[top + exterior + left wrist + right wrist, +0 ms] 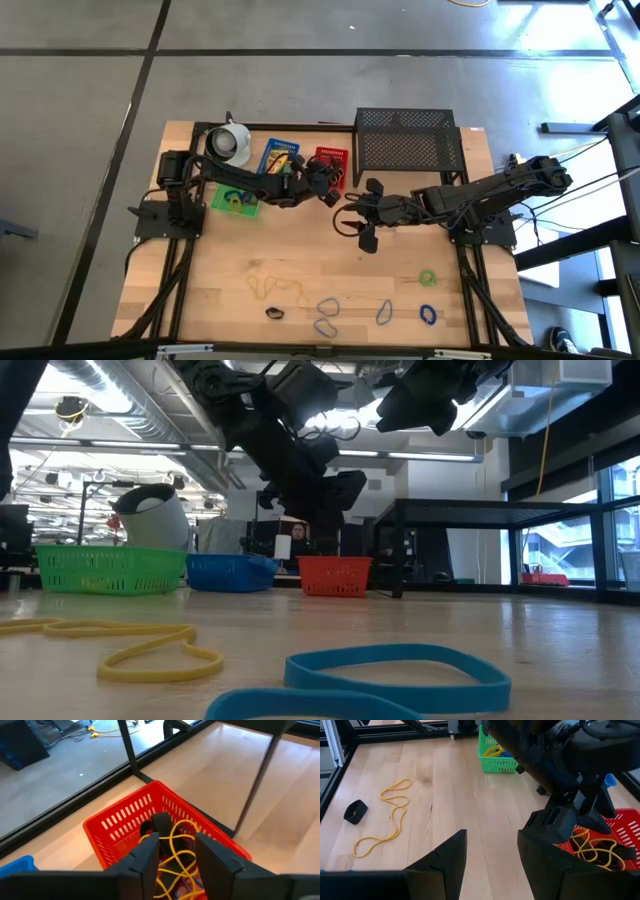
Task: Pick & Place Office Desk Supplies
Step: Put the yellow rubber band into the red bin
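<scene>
The left gripper hangs part-open, empty, over the red basket at twelve o'clock, yellow bands inside; they look light, floppy, best pinched across one strand.

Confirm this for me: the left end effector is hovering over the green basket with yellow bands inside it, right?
Not quite. The left end effector is over the red basket, not the green one; the yellow bands lie inside it. The left wrist view shows it, and the high view agrees.
</scene>
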### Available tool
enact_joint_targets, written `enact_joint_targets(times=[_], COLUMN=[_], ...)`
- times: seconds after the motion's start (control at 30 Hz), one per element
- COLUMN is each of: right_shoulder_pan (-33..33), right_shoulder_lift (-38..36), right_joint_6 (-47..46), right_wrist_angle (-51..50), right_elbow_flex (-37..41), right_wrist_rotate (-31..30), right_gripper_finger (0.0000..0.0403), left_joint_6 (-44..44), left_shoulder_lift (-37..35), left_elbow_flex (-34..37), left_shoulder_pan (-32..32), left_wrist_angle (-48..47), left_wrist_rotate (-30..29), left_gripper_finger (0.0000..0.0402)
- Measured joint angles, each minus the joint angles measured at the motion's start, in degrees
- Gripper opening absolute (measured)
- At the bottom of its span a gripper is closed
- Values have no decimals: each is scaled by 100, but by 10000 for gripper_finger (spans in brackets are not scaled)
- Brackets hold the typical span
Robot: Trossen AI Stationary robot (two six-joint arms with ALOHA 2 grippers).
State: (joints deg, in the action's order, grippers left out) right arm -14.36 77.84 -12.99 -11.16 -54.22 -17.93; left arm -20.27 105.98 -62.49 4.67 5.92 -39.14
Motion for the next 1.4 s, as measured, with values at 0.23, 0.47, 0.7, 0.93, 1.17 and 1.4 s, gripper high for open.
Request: enact_joint_targets(times=[0.23,0.47,0.7,0.93,1.17,1.4], right_shoulder_pan=[0,-1,0,-1,-1,-1], right_shoulder_lift=[0,0,0,0,0,0], right_joint_6=[0,0,0,1,1,2], right_wrist_angle=[0,0,1,2,2,2], right_elbow_flex=[0,0,0,0,0,0], right_wrist_rotate=[0,0,0,-1,-2,-2], right_gripper_finger=[177,177,177,178,178,178], left_joint_6=[365,356,-235,-1857,-2853,-3076], left_shoulder_lift=[-530,-957,-984,-982,-982,-780], left_elbow_flex=[1,-1,-1,-1,-1,45], left_shoulder_pan=[-348,-1144,-2172,-3190,-4054,-4651], left_wrist_angle=[-70,-590,-1936,-3526,-4440,-4443], left_wrist_rotate=[868,2315,3235,3300,3447,3301], left_gripper_finger=[144,145,146,145,144,143])
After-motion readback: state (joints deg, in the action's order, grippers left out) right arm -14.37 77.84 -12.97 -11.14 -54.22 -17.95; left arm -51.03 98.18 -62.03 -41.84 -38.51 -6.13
